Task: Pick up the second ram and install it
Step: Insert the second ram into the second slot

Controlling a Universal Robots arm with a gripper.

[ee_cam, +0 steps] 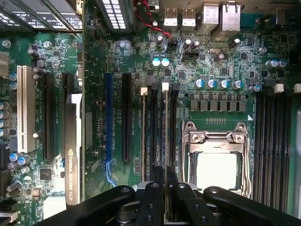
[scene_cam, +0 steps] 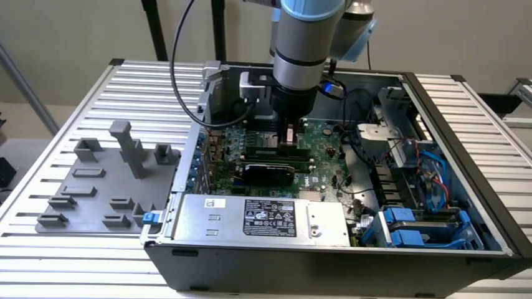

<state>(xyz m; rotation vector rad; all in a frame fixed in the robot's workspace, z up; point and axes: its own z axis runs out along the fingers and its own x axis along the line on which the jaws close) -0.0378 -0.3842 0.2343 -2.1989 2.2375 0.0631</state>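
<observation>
The hand [ee_cam: 165,188] pinches the ram [ee_cam: 165,136] by its top edge, upright over a slot beside the CPU socket [ee_cam: 215,162]. Light, stiff, fragile: best gripped mid-length on its edges, I'd judge.

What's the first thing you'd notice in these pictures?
The big grey robot arm reaching down into the open computer case, right over the green motherboard. Up close, its black pincer sits at the memory slots, beside the shiny square CPU socket.
</observation>
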